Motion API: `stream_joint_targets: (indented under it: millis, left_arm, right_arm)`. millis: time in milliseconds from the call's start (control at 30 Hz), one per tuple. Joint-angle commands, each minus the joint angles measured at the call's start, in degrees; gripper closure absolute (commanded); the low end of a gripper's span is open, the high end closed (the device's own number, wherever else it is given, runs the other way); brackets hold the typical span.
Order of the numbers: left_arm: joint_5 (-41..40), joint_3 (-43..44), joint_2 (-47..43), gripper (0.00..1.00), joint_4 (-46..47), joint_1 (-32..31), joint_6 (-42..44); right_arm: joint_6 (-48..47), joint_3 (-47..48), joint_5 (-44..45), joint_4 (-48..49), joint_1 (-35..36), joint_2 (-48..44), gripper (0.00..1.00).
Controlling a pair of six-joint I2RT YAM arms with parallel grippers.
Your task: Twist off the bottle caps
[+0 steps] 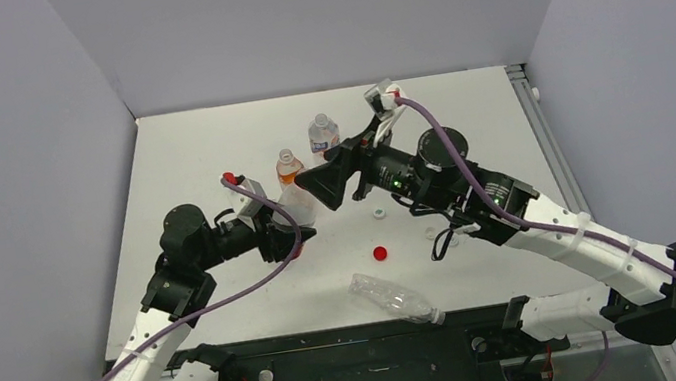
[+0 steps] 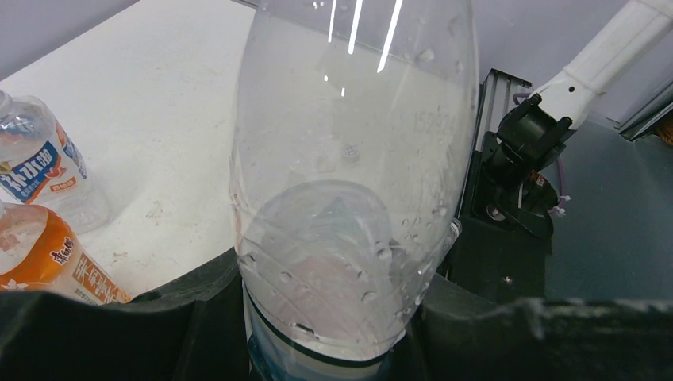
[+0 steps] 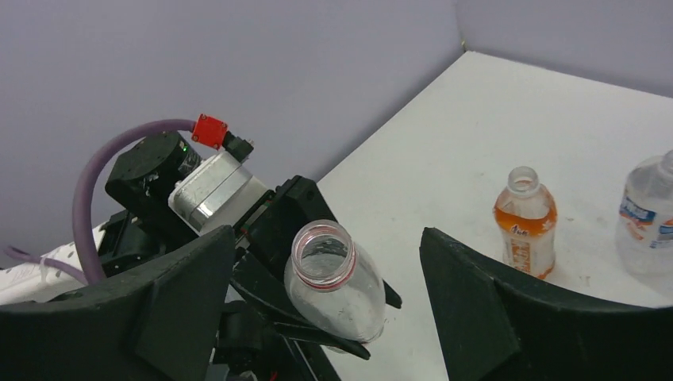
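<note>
White table, grey walls | left gripper clamped on clear bottle, its mouth bare and tilted toward right gripper, whose jaws are wide apart and hold nothing | red cap loose on table, white cap just beyond it | lying bottle at near edge seems capped, neck pointing right, so right arm nearer.

Table: orange bottle, labelled bottle upright; clear bottle lying; red cap, white cap.

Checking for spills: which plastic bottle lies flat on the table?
The clear plastic bottle nearest the arm bases; two others stand upright, one sits in the left hand.
</note>
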Motion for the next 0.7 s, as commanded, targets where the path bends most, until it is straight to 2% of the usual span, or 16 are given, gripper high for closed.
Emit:
stream_joint_targets:
  millis: [0, 67, 133, 200, 267, 300, 367, 433, 467, 500, 533, 667]
  left_arm:
    - [1.4, 0.7, -0.7, 0.85, 3.1, 0.0, -0.3]
    - [1.4, 0.7, -0.7, 0.84, 3.0, 0.0, -0.3]
    - [1.4, 0.7, -0.8, 0.84, 2.9, 0.0, -0.3]
    - [1.5, 0.8, -0.7, 0.84, 2.8, 0.0, -0.4]
    - [1.6, 0.8, -0.8, 0.85, 2.7, 0.0, -0.5]
    - [1.8, 0.8, -0.9, 0.84, 2.7, 0.0, -0.5]
    - [1.7, 0.8, -1.0, 0.8, 2.5, 0.0, -0.4]
    - [1.1, 1.0, -1.0, 0.47, 1.9, 0.0, -0.4]
    - [0.5, 1.1, -1.0, 0.17, 0.8, 0.0, -0.4]
    - [0.0, 1.3, -1.1, 0.07, -0.1, 0.0, -0.3]
    - [-1.3, 1.4, -1.1, 0.01, -1.7, 0.0, -0.3]
    - [-3.8, 4.0, -0.5, 0.03, -10.4, 0.1, 2.3]
  right_arm:
    - [0.8, 1.8, -6.2, 3.9, 1.4, 3.7, 0.18]
    - [0.7, 2.3, -6.0, 3.6, 2.2, 4.8, 0.19]
    - [0.4, 2.8, -5.6, 3.1, 3.1, 5.7, 0.25]
    - [-0.1, 3.1, -4.8, 2.2, 3.5, 6.2, 0.35]
    - [-0.4, 3.1, -3.5, 1.4, 3.6, 6.3, 0.5]
    - [-0.5, 3.0, -2.5, 1.0, 3.6, 6.1, 0.64]
    - [-1.2, 2.8, -0.7, 0.2, 3.6, 5.6, 0.81]
    - [-2.4, 2.8, 1.0, -0.7, 3.6, 5.0, 0.88]
    - [-3.8, 2.9, 1.7, -1.2, 3.5, 4.7, 0.89]
    - [-4.5, 2.9, 3.4, -2.1, 3.5, 4.6, 0.89]
    - [-5.9, 2.8, 4.4, -2.5, 3.1, 4.3, 0.89]
    - [-11.2, 0.8, 11.1, -4.0, 0.5, 4.0, 0.89]
